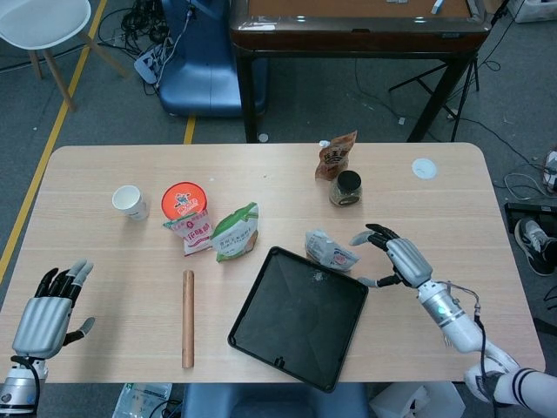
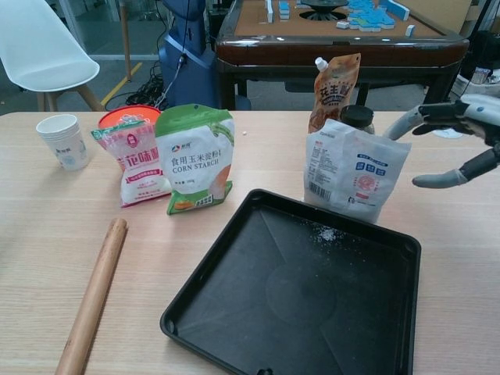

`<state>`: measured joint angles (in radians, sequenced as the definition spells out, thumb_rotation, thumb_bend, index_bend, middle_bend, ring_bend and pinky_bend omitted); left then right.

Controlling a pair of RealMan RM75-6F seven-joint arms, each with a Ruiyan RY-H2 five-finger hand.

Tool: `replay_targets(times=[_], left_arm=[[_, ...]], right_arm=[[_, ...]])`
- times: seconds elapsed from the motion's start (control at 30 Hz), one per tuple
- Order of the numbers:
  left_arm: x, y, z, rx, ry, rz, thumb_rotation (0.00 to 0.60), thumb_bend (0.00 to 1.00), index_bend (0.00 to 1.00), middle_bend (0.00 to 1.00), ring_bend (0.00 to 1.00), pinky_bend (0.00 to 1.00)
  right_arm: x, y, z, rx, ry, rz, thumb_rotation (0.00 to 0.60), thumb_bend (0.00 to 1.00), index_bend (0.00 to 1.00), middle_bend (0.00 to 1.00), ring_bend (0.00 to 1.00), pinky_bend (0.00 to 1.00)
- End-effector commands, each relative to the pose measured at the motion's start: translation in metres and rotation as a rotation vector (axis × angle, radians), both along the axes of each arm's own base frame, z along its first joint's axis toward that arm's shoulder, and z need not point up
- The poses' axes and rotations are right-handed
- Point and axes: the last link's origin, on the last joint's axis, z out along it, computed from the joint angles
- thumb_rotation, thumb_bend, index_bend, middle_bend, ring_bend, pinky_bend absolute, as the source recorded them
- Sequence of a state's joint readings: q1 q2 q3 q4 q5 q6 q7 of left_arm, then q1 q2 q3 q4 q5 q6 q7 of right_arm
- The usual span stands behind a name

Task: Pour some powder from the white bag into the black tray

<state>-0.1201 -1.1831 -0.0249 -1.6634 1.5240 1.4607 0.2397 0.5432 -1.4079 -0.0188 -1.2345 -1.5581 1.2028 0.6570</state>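
Observation:
The white bag stands upright on the table, just behind the far right edge of the black tray. A small patch of white powder lies in the tray near that edge. My right hand hangs to the right of the bag with its fingers spread, apart from it and holding nothing. My left hand hangs over the near left corner of the table, fingers apart and empty; the chest view does not show it.
A green corn starch bag, a pink packet, a red-lidded tub and a paper cup stand at the left. A wooden rolling pin lies left of the tray. A brown pouch and a dark jar stand behind the white bag.

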Motion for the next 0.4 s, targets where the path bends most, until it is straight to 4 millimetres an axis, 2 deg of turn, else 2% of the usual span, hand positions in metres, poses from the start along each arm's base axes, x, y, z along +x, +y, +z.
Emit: replay_targets(times=[0.03, 0.2, 0.3, 0.4], left_arm=[[0.000, 0.002, 0.002, 0.004, -0.001, -0.001, 0.600, 0.21, 0.07, 0.09, 0.13, 0.07], [0.001, 0.006, 0.002, 0.018, -0.011, -0.010, 0.600, 0.21, 0.07, 0.09, 0.13, 0.07], [0.002, 0.006, 0.002, 0.021, -0.019, -0.012, 0.600, 0.21, 0.07, 0.09, 0.13, 0.07], [0.003, 0.006, 0.002, 0.028, -0.019, -0.018, 0.600, 0.21, 0.07, 0.09, 0.13, 0.07]], right_arm=[[-0.006, 0.028, 0.047, -0.124, 0.066, -0.008, 0.600, 0.12, 0.30, 0.33, 0.17, 0.14], [-0.016, 0.053, 0.094, -0.312, 0.255, -0.087, 0.600, 0.24, 0.37, 0.44, 0.34, 0.32], [-0.022, 0.066, 0.109, -0.398, 0.366, -0.135, 0.600, 0.28, 0.42, 0.49, 0.41, 0.43], [-0.030, 0.082, 0.120, -0.459, 0.454, -0.198, 0.600, 0.29, 0.44, 0.50, 0.44, 0.46]])
